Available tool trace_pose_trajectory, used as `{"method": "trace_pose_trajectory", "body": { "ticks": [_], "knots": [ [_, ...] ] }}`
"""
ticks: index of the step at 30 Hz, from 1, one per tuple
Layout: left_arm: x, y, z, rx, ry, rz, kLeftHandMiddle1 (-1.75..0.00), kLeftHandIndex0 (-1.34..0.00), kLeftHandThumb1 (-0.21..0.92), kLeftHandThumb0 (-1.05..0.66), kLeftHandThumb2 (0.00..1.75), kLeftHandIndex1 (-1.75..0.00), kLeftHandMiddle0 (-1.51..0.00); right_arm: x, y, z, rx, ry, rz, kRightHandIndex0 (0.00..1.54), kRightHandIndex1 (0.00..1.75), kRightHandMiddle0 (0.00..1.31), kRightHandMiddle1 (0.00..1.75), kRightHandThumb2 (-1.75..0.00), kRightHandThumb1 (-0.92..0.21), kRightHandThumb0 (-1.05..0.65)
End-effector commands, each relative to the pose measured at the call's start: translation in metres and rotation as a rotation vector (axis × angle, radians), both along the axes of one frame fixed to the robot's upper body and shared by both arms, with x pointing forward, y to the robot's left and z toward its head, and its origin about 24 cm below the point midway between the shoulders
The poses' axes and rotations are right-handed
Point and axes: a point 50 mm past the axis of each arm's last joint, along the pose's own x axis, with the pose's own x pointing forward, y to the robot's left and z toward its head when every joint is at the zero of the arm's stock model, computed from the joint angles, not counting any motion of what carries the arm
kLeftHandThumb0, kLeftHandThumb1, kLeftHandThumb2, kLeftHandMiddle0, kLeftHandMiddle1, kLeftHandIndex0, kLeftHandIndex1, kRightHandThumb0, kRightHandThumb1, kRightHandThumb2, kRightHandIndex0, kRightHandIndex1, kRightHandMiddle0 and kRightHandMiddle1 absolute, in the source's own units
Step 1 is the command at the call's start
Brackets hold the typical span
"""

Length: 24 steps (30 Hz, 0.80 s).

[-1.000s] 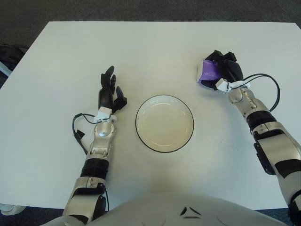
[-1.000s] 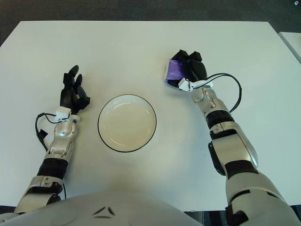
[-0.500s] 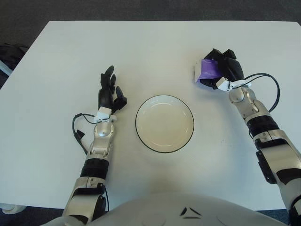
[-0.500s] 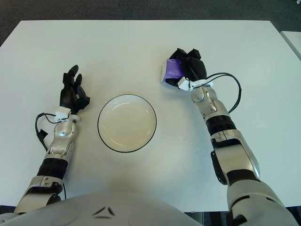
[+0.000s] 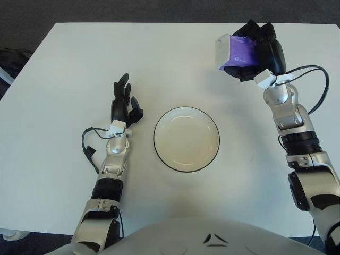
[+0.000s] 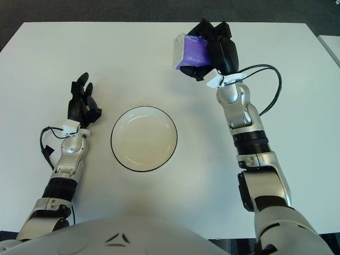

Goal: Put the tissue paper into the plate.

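White worktop (image 5: pixel 159 58): the right robot hand (image 5: pixel 260 45) has lifted the tissue paper (image 5: pixel 234 52) clear, gripped (plate (image 5: pixel 186 139) empty), ready to carry over; left robot hand (image 5: pixel 123 106) idles open beside the plate.

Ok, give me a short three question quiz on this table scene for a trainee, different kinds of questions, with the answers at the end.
1. True or false: the plate already has something in it.
2. Which robot hand holds the purple tissue pack? A) left B) right C) neither
3. Fill in: the left robot hand shows to the ____ of the plate, fingers relaxed and holding nothing.

Key
1. False: the plate is empty.
2. B: the right robot hand grips the pack, beyond the plate and to its right in the head camera views.
3. left
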Motion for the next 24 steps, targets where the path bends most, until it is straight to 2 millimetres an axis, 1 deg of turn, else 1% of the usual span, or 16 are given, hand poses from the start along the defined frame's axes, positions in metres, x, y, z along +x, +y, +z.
{"method": "trace_pose_trajectory", "body": {
  "ticks": [1,5,8,10,11,16,22,24],
  "knots": [
    [-0.031,0.001,-0.060,-0.013,0.271,0.031,0.00,0.00,0.92,-0.78,0.97,-0.56,-0.34,-0.008,0.004,0.001,0.056,-0.008,0.052,1.29,1.75,1.01,1.75,-1.14,-0.39,-0.10],
    [-0.031,0.001,-0.061,-0.007,0.270,0.031,-0.01,0.00,0.92,-0.77,0.97,-0.57,-0.34,-0.012,0.013,-0.001,0.111,-0.039,0.126,1.25,1.75,0.98,1.75,-1.14,-0.38,-0.08],
    [-0.032,0.001,-0.061,-0.005,0.270,0.031,-0.01,0.00,0.92,-0.77,0.97,-0.57,-0.34,-0.015,0.015,-0.002,0.124,-0.061,0.147,1.23,1.75,0.97,1.75,-1.15,-0.37,-0.07],
    [-0.032,0.001,-0.061,-0.005,0.270,0.032,-0.01,0.00,0.92,-0.76,0.97,-0.57,-0.35,-0.020,0.019,-0.006,0.127,-0.092,0.160,1.22,1.75,0.96,1.75,-1.15,-0.37,-0.06],
    [-0.032,0.001,-0.061,-0.004,0.270,0.031,-0.01,0.00,0.92,-0.76,0.97,-0.57,-0.35,-0.026,0.022,-0.008,0.133,-0.106,0.177,1.21,1.75,0.96,1.75,-1.15,-0.37,-0.05],
    [-0.033,0.000,-0.061,-0.006,0.270,0.029,0.00,0.00,0.92,-0.76,0.97,-0.57,-0.34,-0.042,0.032,-0.012,0.160,-0.134,0.246,1.20,1.75,0.96,1.75,-1.16,-0.36,-0.04],
    [-0.034,0.000,-0.061,-0.011,0.271,0.024,0.00,0.00,0.92,-0.76,0.97,-0.57,-0.33,-0.056,0.041,-0.010,0.156,-0.176,0.362,1.18,1.75,0.96,1.75,-1.17,-0.36,-0.05],
    [-0.034,0.000,-0.061,-0.011,0.271,0.023,0.00,0.00,0.92,-0.77,0.98,-0.57,-0.32,-0.058,0.042,-0.010,0.150,-0.178,0.374,1.18,1.75,0.95,1.75,-1.18,-0.36,-0.06]
  ]
}}
